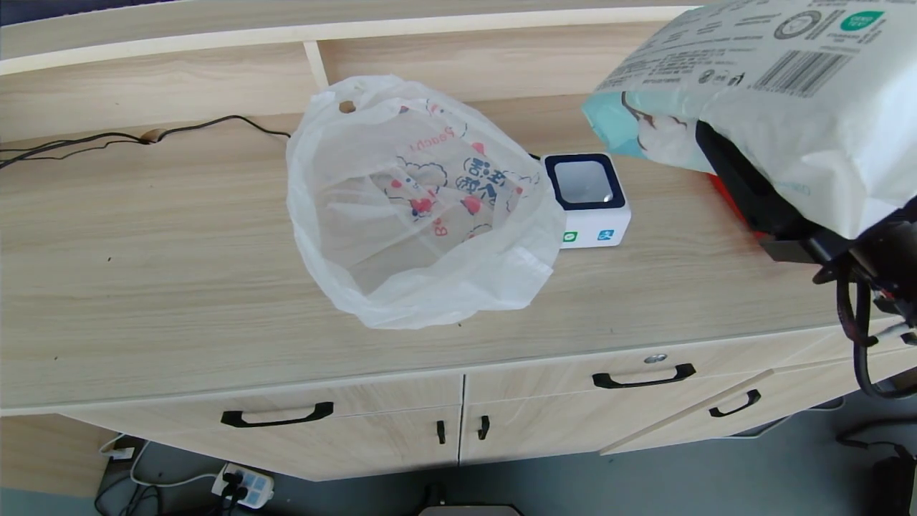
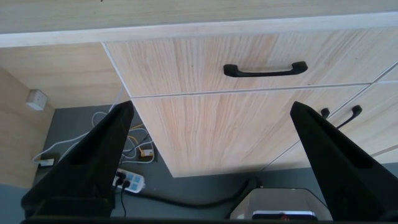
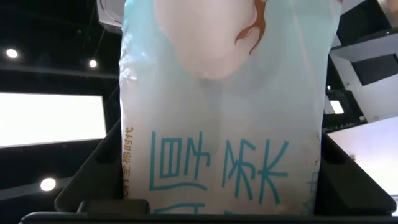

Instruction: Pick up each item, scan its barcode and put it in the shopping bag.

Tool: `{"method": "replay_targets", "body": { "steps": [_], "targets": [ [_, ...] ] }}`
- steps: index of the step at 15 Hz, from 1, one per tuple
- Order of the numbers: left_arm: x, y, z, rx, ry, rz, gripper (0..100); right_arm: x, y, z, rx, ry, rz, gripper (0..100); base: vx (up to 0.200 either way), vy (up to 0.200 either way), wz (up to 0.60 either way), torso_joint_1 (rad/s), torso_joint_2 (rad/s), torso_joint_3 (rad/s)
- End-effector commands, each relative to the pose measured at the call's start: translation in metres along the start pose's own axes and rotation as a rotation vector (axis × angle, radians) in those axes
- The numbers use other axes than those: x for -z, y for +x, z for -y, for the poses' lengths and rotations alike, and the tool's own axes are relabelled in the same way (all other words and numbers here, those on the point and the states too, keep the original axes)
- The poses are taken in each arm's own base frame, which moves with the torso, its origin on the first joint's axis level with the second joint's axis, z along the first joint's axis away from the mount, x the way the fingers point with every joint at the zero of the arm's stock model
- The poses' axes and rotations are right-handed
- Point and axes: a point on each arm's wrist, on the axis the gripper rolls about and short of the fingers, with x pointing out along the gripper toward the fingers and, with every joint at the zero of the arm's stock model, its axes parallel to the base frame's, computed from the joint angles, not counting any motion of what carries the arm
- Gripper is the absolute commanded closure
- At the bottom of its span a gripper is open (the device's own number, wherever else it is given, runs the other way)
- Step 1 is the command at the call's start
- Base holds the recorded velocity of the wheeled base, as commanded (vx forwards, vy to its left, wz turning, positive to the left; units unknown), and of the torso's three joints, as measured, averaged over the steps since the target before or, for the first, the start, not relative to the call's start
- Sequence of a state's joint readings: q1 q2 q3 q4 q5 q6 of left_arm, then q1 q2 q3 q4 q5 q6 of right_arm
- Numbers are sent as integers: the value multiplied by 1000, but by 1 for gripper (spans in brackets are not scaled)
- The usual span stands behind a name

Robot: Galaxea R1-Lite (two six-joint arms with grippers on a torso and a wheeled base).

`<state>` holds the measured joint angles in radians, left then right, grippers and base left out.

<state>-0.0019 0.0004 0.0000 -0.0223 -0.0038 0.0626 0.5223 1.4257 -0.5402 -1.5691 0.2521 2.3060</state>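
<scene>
A white and pale-blue soft pack (image 1: 774,93) with a barcode on its upper face hangs in the air at the right, above and to the right of the scanner (image 1: 586,199). My right gripper (image 1: 745,179) is shut on the pack (image 3: 224,124), which sits between its black fingers (image 3: 93,174). The scanner is a small white box with a dark-framed window, standing on the counter just right of the shopping bag (image 1: 419,208). The bag is translucent white, open-mouthed, with red and blue print on it. My left gripper (image 2: 211,162) hangs open below the counter, facing the drawer fronts.
The wooden counter (image 1: 143,287) has a raised back ledge, and a black cable (image 1: 129,136) runs along its far left. Drawers with black handles (image 1: 643,378) sit below. A power strip (image 1: 247,487) lies on the floor. A red object (image 1: 723,190) peeks from behind my right gripper.
</scene>
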Motion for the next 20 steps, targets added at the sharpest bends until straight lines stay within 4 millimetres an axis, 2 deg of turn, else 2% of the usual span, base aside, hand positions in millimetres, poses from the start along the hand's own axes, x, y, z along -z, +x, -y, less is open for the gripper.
{"method": "replay_targets", "body": {
  "steps": [1,3,7,11,16,18,20],
  "targets": [
    [0,0,0,-1,0,1,0,14,-4,0,-3,19,-40,100,0,0,0,0,0,0],
    [0,0,0,0,0,0,0,28,-4,-3,-15,24,-96,100,0,0,0,0,0,0],
    [0,0,0,0,10,1,0,34,-9,5,17,-28,-115,100,0,0,0,0,0,0],
    [0,0,0,0,13,1,0,45,-30,2,34,-15,-138,100,0,0,0,0,0,0],
    [0,0,0,0,13,1,0,41,-33,12,73,-19,-121,100,0,0,0,0,0,0],
    [0,0,0,0,11,1,0,59,-34,8,59,-11,-208,100,0,0,0,0,0,0],
    [0,0,0,0,11,1,0,60,-39,14,83,-8,-202,100,0,0,0,0,0,0]
  ]
}}
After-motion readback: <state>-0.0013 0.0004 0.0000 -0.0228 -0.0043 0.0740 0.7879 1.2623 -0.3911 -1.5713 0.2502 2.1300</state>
